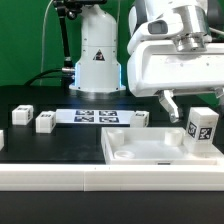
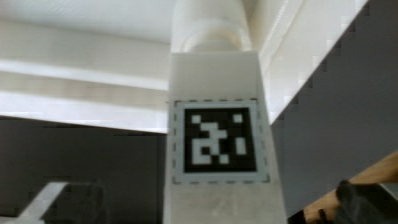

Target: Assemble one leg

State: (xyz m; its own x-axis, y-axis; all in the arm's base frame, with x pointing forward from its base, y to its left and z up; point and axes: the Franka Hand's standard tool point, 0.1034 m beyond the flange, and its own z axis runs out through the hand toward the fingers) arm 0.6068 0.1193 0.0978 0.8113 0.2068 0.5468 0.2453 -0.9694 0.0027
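Observation:
One leg (image 1: pixel 203 127), a small white block with a square tag, stands upright at the exterior view's right end of the white tabletop (image 1: pixel 135 152). My gripper (image 1: pixel 190 103) hangs just above it. One silver fingertip (image 1: pixel 170 103) shows to the exterior view's left of the leg. In the wrist view the leg (image 2: pixel 219 140) fills the middle, tag facing the camera. My gripper (image 2: pixel 210 205) is open. Its fingers (image 2: pixel 57 200) stand on either side of the leg with a gap on both sides.
Three more legs lie on the black table: two (image 1: pixel 22 116) (image 1: pixel 45 122) at the exterior view's left and one (image 1: pixel 140 119) behind the tabletop. The marker board (image 1: pixel 97 116) lies before the robot base (image 1: pixel 97 60).

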